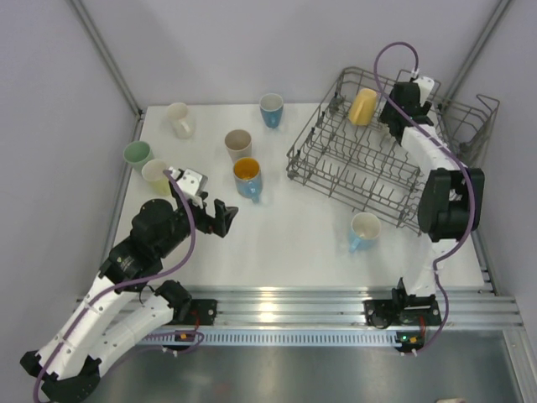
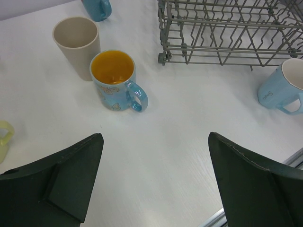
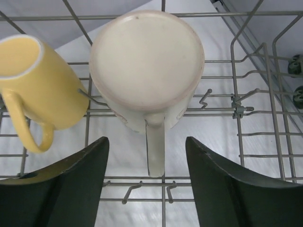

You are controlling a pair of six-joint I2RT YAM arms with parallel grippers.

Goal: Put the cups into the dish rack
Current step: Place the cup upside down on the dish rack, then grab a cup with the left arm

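Cream mug: upside down in the dish rack, flat base facing the wrist camera, long axis running away from the lens, handle pointing back toward the right gripper.
Yellow mug: just left of the cream mug in the same rack, tipped over, base up and to the left, handle on the near side. Whether the 2 mugs touch is hard to tell.
Right fingers: parted, 1 on each side of the cream mug's handle, gripping nothing.
Right arm: stretched along the rack's right side to its far corner. From above it hides the cream mug.
Left gripper: fingers spread wide, holding nothing, well above the table.
Blue mug: upright on the table ahead of the left gripper, orange inside, handle pointing right. White table shows between it and the fingers.
Beige tumbler: upright, just behind the blue mug.
Light blue mug: on the table near the rack's near edge.
Left arm: folded at the table's near left.
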